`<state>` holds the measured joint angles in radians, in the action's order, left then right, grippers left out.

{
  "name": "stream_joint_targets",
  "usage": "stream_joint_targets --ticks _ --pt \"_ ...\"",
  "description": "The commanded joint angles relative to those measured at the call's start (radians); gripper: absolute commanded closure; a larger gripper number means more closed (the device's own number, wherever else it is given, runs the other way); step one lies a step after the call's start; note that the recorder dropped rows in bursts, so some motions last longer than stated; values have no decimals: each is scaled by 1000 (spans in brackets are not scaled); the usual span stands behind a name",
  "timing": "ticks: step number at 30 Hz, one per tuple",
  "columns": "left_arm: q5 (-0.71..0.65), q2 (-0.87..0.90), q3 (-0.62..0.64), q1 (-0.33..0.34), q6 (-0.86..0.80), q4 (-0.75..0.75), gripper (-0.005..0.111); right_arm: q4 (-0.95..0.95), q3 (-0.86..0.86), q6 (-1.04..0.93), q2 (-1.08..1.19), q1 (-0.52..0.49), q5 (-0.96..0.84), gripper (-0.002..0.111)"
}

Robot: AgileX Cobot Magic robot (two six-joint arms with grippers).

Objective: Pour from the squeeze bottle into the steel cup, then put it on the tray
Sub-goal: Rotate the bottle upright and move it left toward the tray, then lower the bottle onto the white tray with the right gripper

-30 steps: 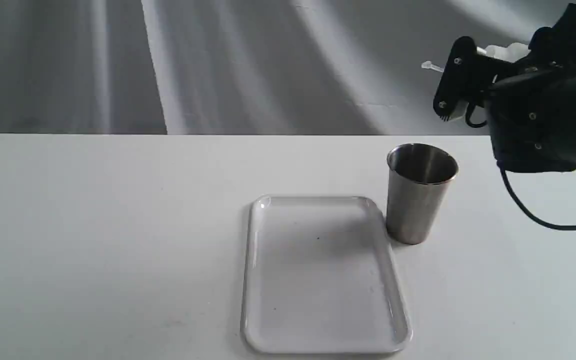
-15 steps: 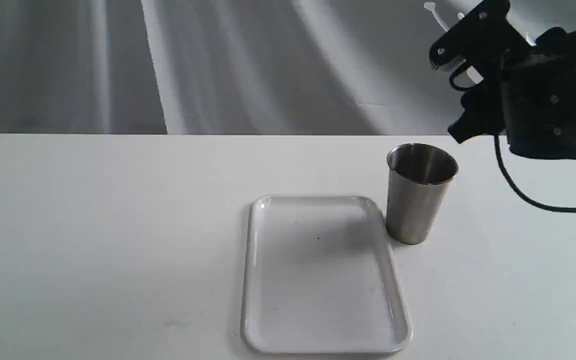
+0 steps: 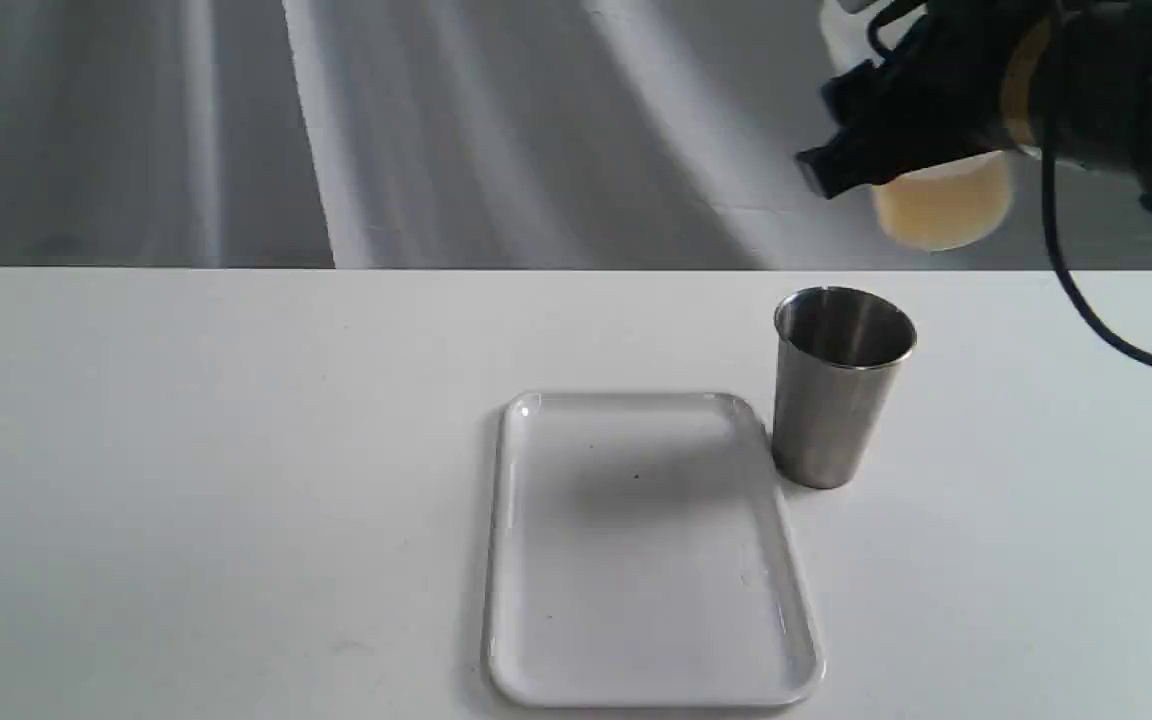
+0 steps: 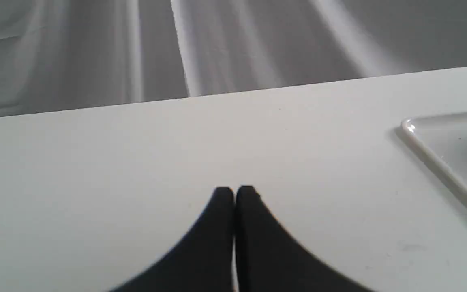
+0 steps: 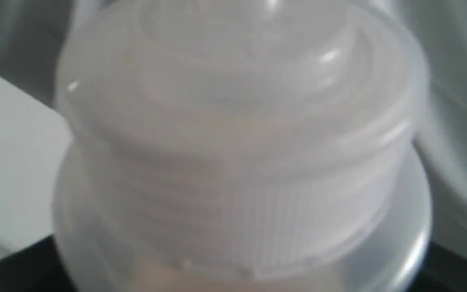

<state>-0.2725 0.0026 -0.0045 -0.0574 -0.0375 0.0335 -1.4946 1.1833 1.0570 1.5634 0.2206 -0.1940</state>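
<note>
The squeeze bottle [image 3: 941,205] hangs high at the right, its amber-filled base pointing down and its top cut off by the picture's edge. My right gripper [image 3: 921,140] is shut on its body. The bottle's ribbed cap [image 5: 237,142] fills the right wrist view, blurred. The steel cup [image 3: 836,400] stands upright on the table below the bottle, just right of the tray's far right corner. The white tray [image 3: 506,560] lies flat with nothing on it; its corner [image 4: 432,156] shows in the left wrist view. My left gripper [image 4: 234,192] is shut on nothing, low over bare table left of the tray.
A black cable [image 3: 1096,320] droops from the right arm toward the table's right side. A grey draped curtain [image 3: 436,130] runs behind the table's far edge. The left arm does not show in the exterior view.
The right arm has risen and rolled, swinging the bottle from lying sideways with its nozzle to the left to base-down. The bottle has also shifted left, over the cup. Cup and tray have not moved.
</note>
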Motion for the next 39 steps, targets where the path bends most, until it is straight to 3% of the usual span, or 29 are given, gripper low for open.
stream_joint_targets --ticks 1,13,25,39 --pt "7 -3 4 -6 1 -1 107 195 5 -40 6 -1 171 106" --pt "7 -3 4 -6 5 -1 107 836 5 -581 253 62 426 106" --pt "7 -3 4 -6 1 -1 107 944 0 -634 409 108 484 106" --pt "7 -3 4 -6 3 -1 107 990 -60 -690 413 108 516 106"
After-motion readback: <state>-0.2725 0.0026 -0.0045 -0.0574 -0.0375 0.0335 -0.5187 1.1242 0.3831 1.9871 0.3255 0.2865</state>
